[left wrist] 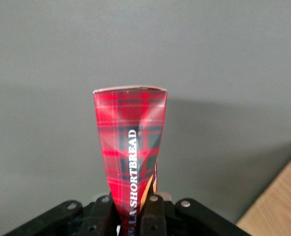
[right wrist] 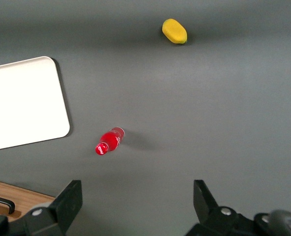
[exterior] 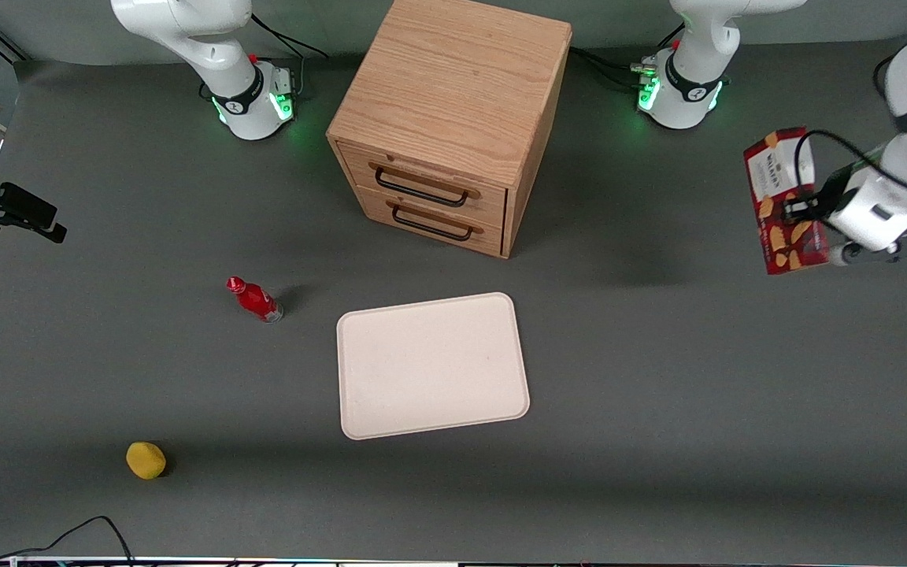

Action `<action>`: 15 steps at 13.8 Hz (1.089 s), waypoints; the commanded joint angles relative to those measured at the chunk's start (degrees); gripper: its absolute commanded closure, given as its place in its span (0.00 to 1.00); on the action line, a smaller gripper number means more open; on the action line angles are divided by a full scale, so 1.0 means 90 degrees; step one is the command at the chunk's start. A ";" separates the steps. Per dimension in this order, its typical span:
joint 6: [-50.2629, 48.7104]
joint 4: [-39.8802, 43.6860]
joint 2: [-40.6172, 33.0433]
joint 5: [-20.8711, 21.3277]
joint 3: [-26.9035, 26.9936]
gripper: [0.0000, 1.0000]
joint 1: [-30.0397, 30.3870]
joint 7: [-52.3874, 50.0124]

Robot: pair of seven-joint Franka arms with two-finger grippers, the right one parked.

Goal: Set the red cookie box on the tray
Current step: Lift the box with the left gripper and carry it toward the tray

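Note:
The red cookie box (exterior: 784, 201) hangs in the air at the working arm's end of the table, held upright, its cookie pictures facing the front camera. My gripper (exterior: 804, 209) is shut on it. The left wrist view shows the box's tartan edge (left wrist: 130, 147) squeezed between the two black fingers (left wrist: 154, 214), well above the grey table. The cream-white tray (exterior: 431, 364) lies flat in the middle of the table, nearer to the front camera than the drawer cabinet, with nothing on it; its corner also appears in the right wrist view (right wrist: 24, 101).
A wooden two-drawer cabinet (exterior: 453, 118) stands in the middle, farther from the front camera than the tray. A small red bottle (exterior: 255, 299) lies toward the parked arm's end. A yellow lemon-like object (exterior: 146, 460) sits close to the table's front edge.

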 commanded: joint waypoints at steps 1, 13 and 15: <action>-0.0844 0.1041 0.0169 -0.0129 -0.0131 0.96 -0.0141 -0.0455; 0.0666 0.2575 0.2120 -0.0637 -0.1996 0.96 -0.0618 -0.5395; 0.1056 0.2800 0.2511 -0.0617 -0.2036 0.96 -0.0901 -0.6059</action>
